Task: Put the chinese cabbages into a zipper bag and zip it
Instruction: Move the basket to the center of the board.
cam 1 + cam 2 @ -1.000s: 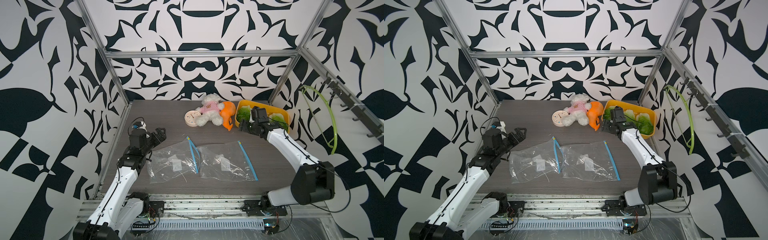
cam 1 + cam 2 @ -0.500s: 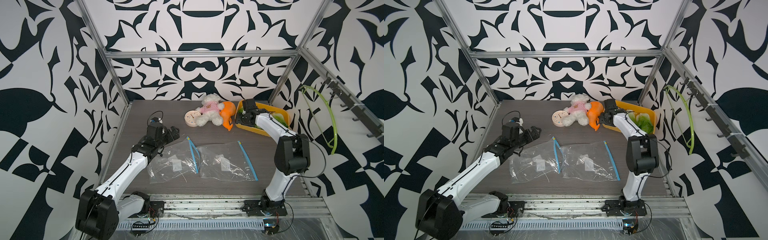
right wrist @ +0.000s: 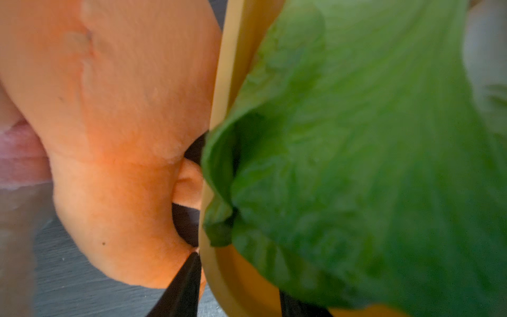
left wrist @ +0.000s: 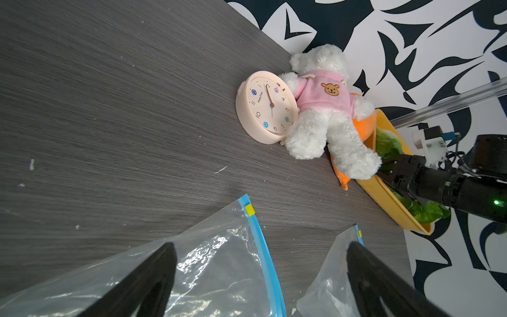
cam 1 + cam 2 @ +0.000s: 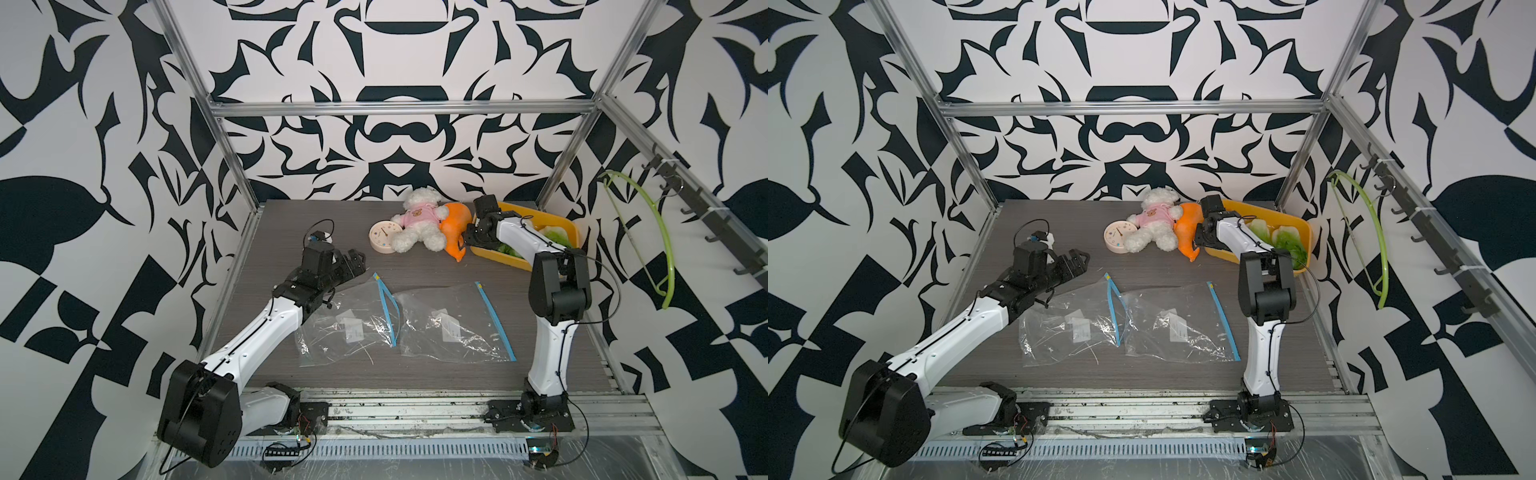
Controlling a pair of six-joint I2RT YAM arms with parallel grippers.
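Orange plush (image 5: 455,226) abuts the tray (image 5: 496,258) beside right jaws at a cabbage (image 3: 356,164), grip unclear; left jaws gape by a bag (image 5: 345,320).

Cabbage (image 3: 356,137) in the tray (image 5: 503,259) at my right gripper (image 5: 471,243), plush toy (image 5: 455,224) just outside, near bag (image 5: 349,324) beside my left gripper (image 5: 357,262) — far bag (image 5: 449,324) beyond.

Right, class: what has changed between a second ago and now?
The left gripper, jaws wide open, reached out from the table's left edge toward the left zipper bag's top corner. The right gripper slid along the yellow tray to its end by the orange plush, at a chinese cabbage leaf; no grip shows. The zipper bags, clock and bear stayed put.
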